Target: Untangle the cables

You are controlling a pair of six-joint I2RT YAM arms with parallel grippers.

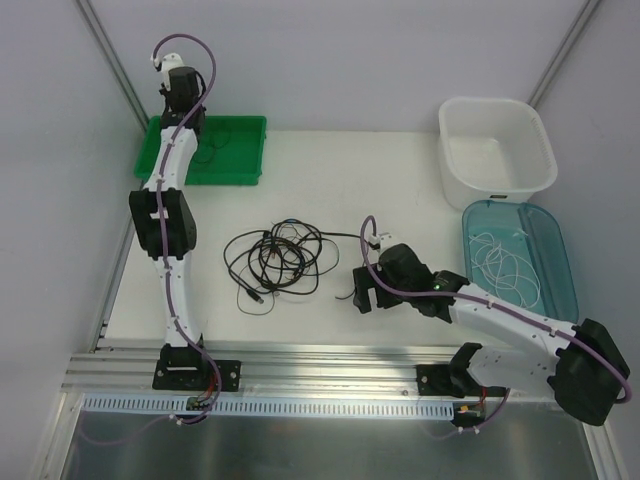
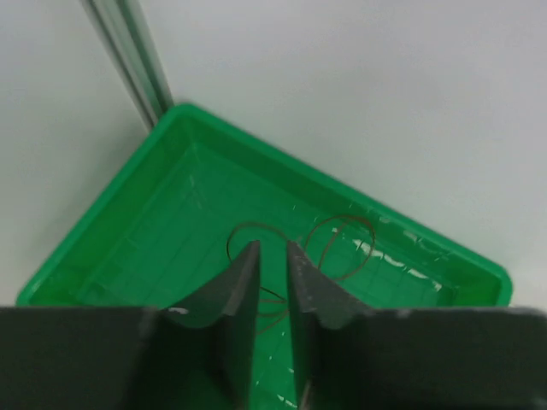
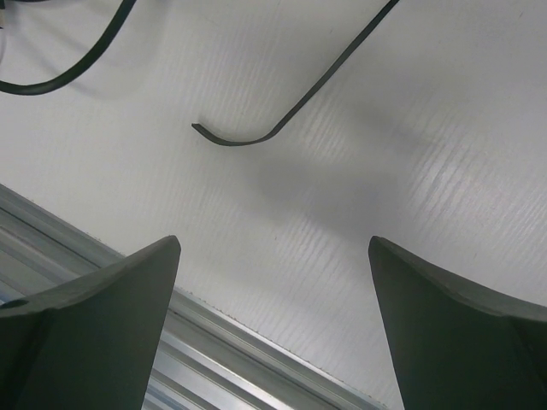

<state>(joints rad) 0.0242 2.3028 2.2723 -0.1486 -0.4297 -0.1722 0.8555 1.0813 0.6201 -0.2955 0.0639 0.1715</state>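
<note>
Your left gripper (image 2: 272,256) hangs over the green tray (image 1: 248,150) at 11 o'clock on the table (image 1: 400,190). Its jaws stand narrow, with a slim gap between them, and you can see nothing clamped there. One thin dark cable (image 2: 342,248) lies looped on the tray floor just beyond the jaws.

At the table's centre sits the black tangle (image 1: 280,255), a single heap of overlapping loops with a plug end trailing toward 7 o'clock. You cannot count its separate cords.

Your right gripper (image 3: 273,282), at 4 o'clock from that heap, is spread wide and holds nothing, with bare table beneath it.

At 1 o'clock stands one white tub (image 1: 497,150). At 3 o'clock one blue tray (image 1: 560,250) holds one white cable (image 1: 505,262) in loose coils. That makes two grippers and three containers.

Only the left wrist view shows you the jaw gap and the tray cable's loops clearly. The right wrist view shows a loose black cable end (image 3: 239,142) lying at 12 o'clock ahead of the gripper, and the aluminium rail (image 3: 222,342) at 7 o'clock. Only the top view shows the tub and the blue tray.
</note>
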